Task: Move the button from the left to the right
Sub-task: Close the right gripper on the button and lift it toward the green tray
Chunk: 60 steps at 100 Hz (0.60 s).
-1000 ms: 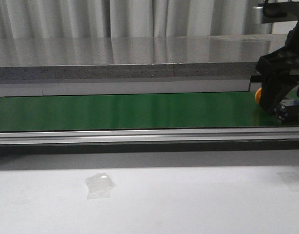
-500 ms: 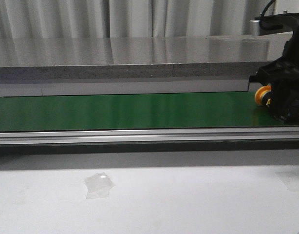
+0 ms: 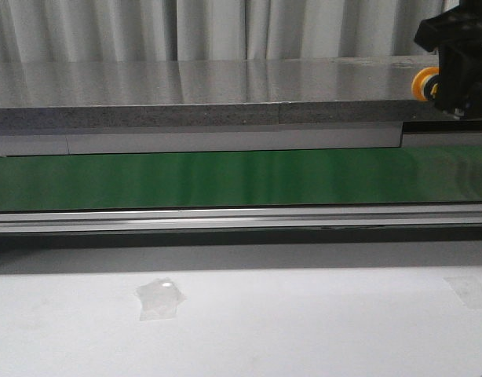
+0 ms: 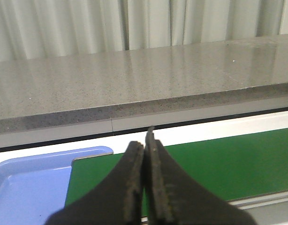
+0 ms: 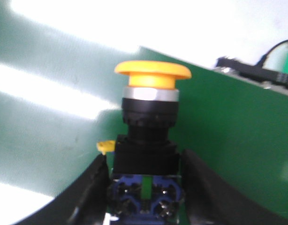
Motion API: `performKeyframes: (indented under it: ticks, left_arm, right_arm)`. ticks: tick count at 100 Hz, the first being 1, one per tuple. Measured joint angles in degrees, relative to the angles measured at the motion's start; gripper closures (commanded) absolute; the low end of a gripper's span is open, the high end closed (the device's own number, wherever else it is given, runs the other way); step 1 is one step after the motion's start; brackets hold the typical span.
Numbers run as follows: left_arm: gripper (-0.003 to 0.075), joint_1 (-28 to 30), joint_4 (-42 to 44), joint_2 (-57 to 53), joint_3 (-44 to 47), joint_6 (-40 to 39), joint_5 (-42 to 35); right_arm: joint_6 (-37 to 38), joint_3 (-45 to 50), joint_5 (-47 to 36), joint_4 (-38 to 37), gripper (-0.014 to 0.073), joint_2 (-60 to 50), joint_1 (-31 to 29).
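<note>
Front view, read from the left: a scrap of clear film [image 3: 158,299] lies on the white table [image 3: 304,330], the green belt [image 3: 225,179] runs across behind a metal rail [image 3: 225,220], and at the far right the right gripper [image 3: 463,78] hangs above the belt with the button [image 3: 422,83] in its grip, clear of the surface, orange cap pointing left.

The button looks lifted but not yet set down, so I judge the carry to be the step in hand. To do it well, keep the grip firm on the black body and do not tilt the wrist, since the heavy cap sticks out past the fingers and could lever the button loose. Lower it only once it is over the intended spot on the right, and let go when its base is resting, not above the surface.

The left wrist view shows what the front view does not: the left gripper [image 4: 145,187], fingers pressed together and empty, sits over the belt's left end beside a blue tray [image 4: 26,183]. The right wrist view shows the grip itself: both fingers [image 5: 94,187] pinch the button [image 5: 151,136] at its black block, blue terminals between them, cap free, with a small yellow tab at one side.
</note>
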Motion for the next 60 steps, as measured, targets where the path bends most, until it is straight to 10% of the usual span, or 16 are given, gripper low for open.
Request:
performKeyframes:
  ticks: [60]
  left_arm:
    - [0.074, 0.0, 0.0, 0.0, 0.0, 0.0, 0.0]
  right_arm:
    - [-1.33, -0.35, -5.25, -1.05, 0.0429, 1.82, -25.85]
